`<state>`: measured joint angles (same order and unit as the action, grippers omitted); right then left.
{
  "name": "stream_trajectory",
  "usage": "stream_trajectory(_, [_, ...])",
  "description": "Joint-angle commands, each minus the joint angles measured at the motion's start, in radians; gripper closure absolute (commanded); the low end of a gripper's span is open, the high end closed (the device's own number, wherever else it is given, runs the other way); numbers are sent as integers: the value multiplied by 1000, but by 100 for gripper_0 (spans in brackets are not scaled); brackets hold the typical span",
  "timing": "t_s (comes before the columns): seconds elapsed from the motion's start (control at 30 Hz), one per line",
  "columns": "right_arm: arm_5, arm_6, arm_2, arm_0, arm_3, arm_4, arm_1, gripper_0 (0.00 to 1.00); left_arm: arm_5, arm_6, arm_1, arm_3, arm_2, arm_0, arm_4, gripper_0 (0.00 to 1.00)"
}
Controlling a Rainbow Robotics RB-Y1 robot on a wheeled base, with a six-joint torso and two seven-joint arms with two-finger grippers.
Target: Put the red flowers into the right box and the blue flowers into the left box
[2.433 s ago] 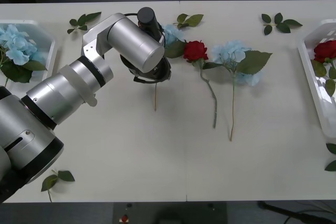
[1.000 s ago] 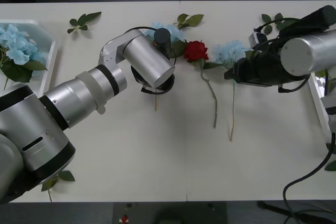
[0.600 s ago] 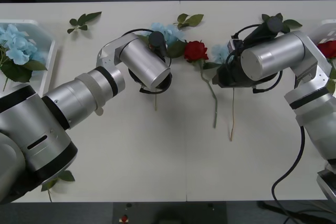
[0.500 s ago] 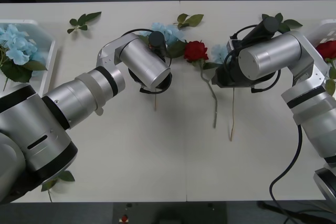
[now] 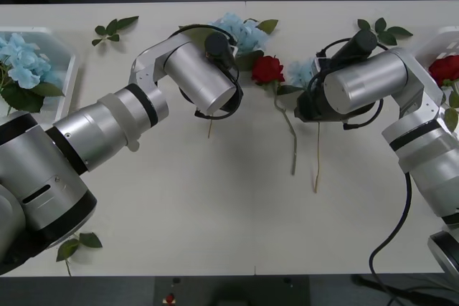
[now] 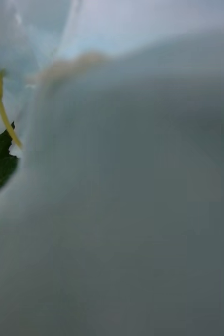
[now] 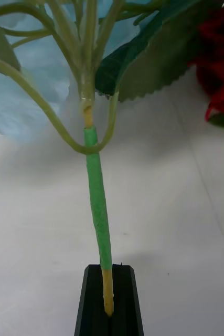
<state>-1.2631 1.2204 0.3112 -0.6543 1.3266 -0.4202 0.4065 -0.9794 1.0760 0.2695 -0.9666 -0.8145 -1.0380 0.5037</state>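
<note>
Left pincer [image 7: 107, 294] lifts a blue flower [image 5: 240, 32] by its stem.
Since a moment ago the bloom rose off the worktop [image 5: 215, 213]; right pincer's grip cannot be told.

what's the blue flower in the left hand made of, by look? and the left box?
Blue flower: looks artificial. The stem has a matte green wrap over a bare yellowish core, like wrapped plastic or wire; the pale petals and serrated leaves look like fabric. The left hand is shut on its stem. Left box: smooth, slightly glossy white tray, probably moulded plastic.
</note>
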Motion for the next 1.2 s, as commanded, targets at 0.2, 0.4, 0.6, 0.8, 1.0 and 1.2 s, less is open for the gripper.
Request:
stream_trajectory(0.2, [19,-21,19,-50,-35,-5,-8,81,-5,-22,143,-185,-5,-22,16,100])
stream_trajectory(0.4, [36,-15,19,-53,-49,-11,-6,100,-70,-11,249,-385,123,72,22,100])
stream_trajectory(0.6, [36,-4,3,-56,-49,-18,-2,100,-200,10,332,-586,281,174,45,100])
stream_trajectory(0.8, [34,56,-69,-65,-49,-164,57,100,-311,91,422,-686,459,260,151,100])
stream_trajectory(1.0, [33,211,-175,-70,-49,-448,133,100,-324,262,537,-689,607,337,291,100])
stream_trajectory(1.2, [64,384,-219,-71,-49,-851,221,100,-324,435,662,-689,768,447,429,100])
